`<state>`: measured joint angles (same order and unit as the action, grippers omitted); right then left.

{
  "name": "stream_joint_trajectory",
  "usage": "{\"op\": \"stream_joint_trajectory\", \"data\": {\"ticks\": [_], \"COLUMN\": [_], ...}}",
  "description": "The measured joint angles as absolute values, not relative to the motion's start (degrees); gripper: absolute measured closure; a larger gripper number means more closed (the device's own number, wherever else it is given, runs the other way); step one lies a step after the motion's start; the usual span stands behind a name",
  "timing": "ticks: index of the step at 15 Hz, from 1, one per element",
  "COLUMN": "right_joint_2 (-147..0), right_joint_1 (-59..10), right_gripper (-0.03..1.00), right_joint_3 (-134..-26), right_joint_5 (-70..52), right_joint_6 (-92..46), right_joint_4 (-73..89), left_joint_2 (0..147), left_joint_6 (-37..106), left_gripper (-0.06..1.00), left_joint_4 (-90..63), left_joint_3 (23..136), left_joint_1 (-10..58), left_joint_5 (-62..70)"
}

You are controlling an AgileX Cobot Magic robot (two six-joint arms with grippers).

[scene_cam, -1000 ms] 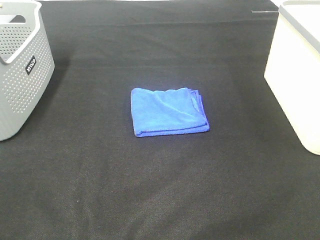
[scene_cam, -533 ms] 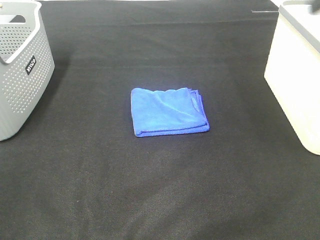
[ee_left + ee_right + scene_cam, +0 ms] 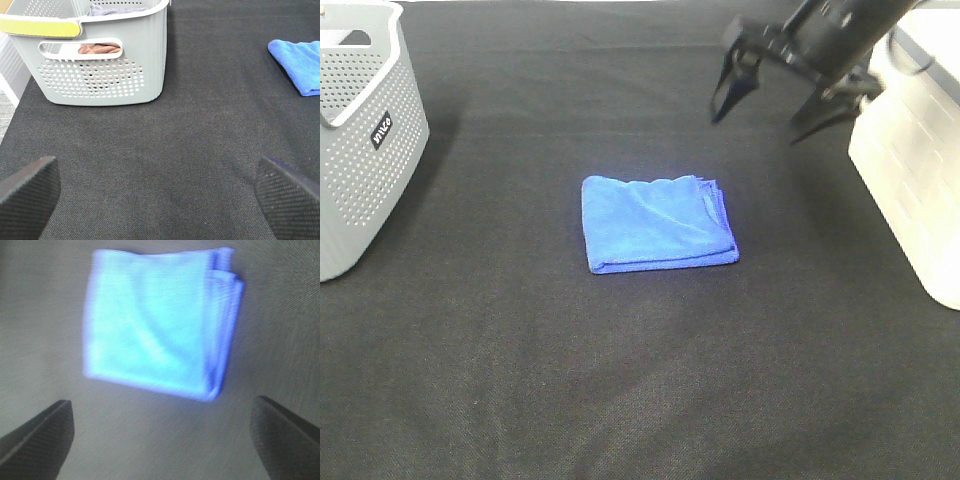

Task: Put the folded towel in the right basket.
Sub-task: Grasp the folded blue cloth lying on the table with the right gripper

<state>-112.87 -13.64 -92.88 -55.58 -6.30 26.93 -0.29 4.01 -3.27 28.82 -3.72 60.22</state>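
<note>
The folded blue towel [image 3: 657, 224] lies flat on the black cloth in the middle of the table. It also shows in the right wrist view [image 3: 160, 322], blurred, and at the edge of the left wrist view [image 3: 299, 63]. My right gripper [image 3: 760, 122] is open and empty, up in the air behind and to the right of the towel, close to the white right basket [image 3: 910, 170]. My left gripper [image 3: 160, 192] is open and empty over bare cloth near the grey basket; it does not show in the exterior view.
A grey perforated basket [image 3: 360, 130] stands at the left edge, with brown cloth inside it in the left wrist view [image 3: 100, 48]. Black cloth [image 3: 640, 380] covers the table.
My right arm has come into the exterior view from the upper right with its gripper open. The towel and baskets have not moved.
</note>
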Motion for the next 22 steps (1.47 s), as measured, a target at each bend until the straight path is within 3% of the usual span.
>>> {"op": "stream_joint_trajectory", "data": {"ticks": [4,8,18,22], "right_joint_2": [-126.11,-133.38,-138.83,-141.06], "right_joint_1": [-12.72,-12.72,-12.38,-16.50], "right_gripper": [0.06,0.10,0.12,0.15], "right_joint_3": [-101.41,-103.30,-104.68,-105.14], "right_joint_5": [-56.26,-56.09,-55.35,-55.06], "right_joint_6": [-7.45,-7.45,-9.22,-12.03], "right_joint_4": [26.87,27.04,35.64,43.95], "left_joint_2": [-0.29,-0.29,-0.29,-0.29], "left_joint_6": [4.01,4.01,4.01,4.01], "left_gripper": [-0.05,-0.05,-0.05,-0.05], "left_joint_4": [-3.27,-3.27,-3.27,-3.09], "left_joint_3": [28.82,28.82,28.82,28.82], "left_joint_1": [-3.72,-3.72,-3.72,-3.72], "left_joint_5": [60.22,60.22,60.22,60.22]}}
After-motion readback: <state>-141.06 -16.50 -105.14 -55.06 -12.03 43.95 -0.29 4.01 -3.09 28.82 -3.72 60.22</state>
